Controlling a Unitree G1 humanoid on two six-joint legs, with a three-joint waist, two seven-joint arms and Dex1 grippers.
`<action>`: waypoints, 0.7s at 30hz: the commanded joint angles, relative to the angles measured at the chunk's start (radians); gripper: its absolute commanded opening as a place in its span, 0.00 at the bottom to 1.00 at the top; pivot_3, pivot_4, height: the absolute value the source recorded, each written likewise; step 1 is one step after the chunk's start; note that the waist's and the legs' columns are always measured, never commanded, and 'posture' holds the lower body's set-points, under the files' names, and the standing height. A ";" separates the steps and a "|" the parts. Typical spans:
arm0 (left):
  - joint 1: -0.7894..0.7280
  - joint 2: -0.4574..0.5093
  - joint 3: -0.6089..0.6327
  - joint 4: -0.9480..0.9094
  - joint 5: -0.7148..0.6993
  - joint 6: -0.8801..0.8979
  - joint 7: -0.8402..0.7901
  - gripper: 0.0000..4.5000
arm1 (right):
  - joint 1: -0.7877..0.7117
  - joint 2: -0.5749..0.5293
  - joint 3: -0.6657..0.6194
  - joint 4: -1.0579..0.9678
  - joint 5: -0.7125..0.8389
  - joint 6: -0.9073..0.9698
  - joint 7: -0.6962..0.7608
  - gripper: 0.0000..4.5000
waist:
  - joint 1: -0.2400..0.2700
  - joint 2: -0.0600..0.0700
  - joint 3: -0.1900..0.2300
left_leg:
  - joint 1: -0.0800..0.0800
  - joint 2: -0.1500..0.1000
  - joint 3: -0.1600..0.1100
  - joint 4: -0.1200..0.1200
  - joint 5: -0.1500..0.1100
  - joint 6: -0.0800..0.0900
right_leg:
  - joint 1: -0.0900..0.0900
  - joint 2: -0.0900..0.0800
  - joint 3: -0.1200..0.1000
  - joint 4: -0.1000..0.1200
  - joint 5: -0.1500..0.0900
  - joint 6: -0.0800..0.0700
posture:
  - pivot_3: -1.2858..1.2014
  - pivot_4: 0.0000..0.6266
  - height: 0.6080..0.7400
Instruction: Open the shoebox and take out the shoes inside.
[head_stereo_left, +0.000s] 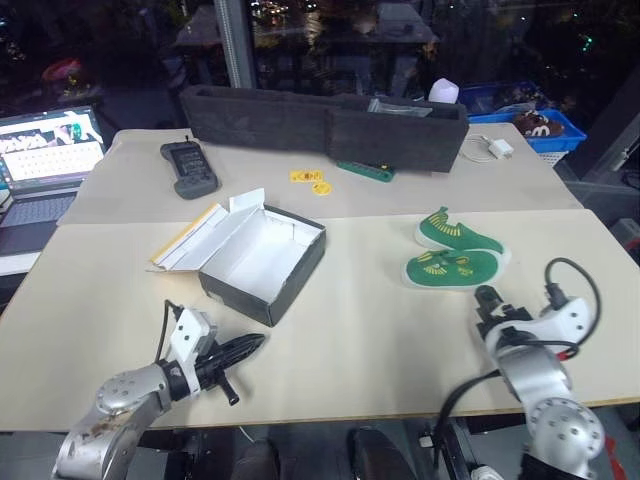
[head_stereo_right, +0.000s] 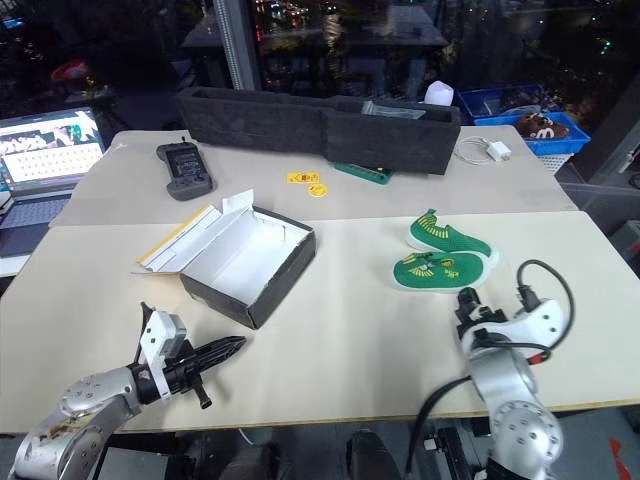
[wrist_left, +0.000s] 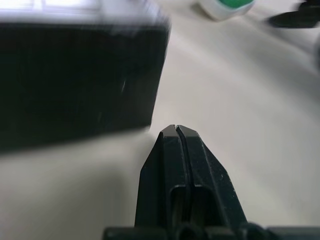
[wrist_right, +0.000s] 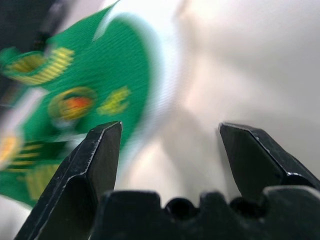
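Worktop (head_stereo_left: 360, 350): I see a pale, flat surface carrying the box, the shoes and both arms.
Shoebox (head_stereo_left: 262, 262): I see it open on the left half of the worktop, with black sides and a white interior; nothing shows inside it.
Lid: I see the yellow lid (head_stereo_left: 188, 238) folded back on its hinge, away from the box towards the far left, and lying low by the worktop.
Shoes (head_stereo_left: 452, 250): I see two green shoes with pale soles and yellowish markings lying side by side on the right half of the worktop, outside the box and well apart from it.
Left pincer (head_stereo_left: 255, 343): I read it as clenched, the two black fingers pressed together and holding nothing. It sits low over the worktop just in front of the near corner of the shoebox, without touching it.
Right pincer (wrist_right: 170, 145): I read it as released, the fingers spread wide with nothing between them. It sits near the closer shoe, on the near side of it and clear of it.
Foam case (head_stereo_left: 320, 125): I see a long dark grey case across the far worktop.
Handset (head_stereo_left: 188, 168): I see a dark device lying left of the foam case.
Laptop (head_stereo_left: 45, 160): I see it open at the far left edge, screen lit.
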 joint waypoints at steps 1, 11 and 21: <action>0.047 -0.046 0.064 0.016 0.025 -0.070 0.063 0.00 | 0.018 -0.172 0.043 -0.101 0.023 0.104 0.101 0.86 | -0.005 0.000 0.000 | 0.001 0.000 0.001 0.000 0.000 0.000 | 0.000 0.000 0.001 0.000 -0.001 -0.002 | 0.52 0.24 0.81; 0.052 -0.242 0.265 0.201 0.157 -0.223 0.430 0.00 | 0.202 -0.642 0.356 -0.079 -0.686 -0.145 0.613 0.86 | 0.011 -0.004 -0.004 | 0.006 -0.001 0.003 0.001 0.000 0.000 | 0.007 0.000 0.004 -0.004 0.000 -0.001 | 0.52 0.24 0.81; -0.113 -0.210 0.368 0.409 0.199 -0.314 0.551 0.00 | 0.249 -0.481 0.325 0.059 -0.957 -0.315 0.650 0.86 | 0.013 -0.005 -0.004 | 0.009 -0.001 0.003 0.004 0.000 -0.001 | 0.012 0.000 0.004 -0.005 0.001 0.001 | 0.52 0.24 0.81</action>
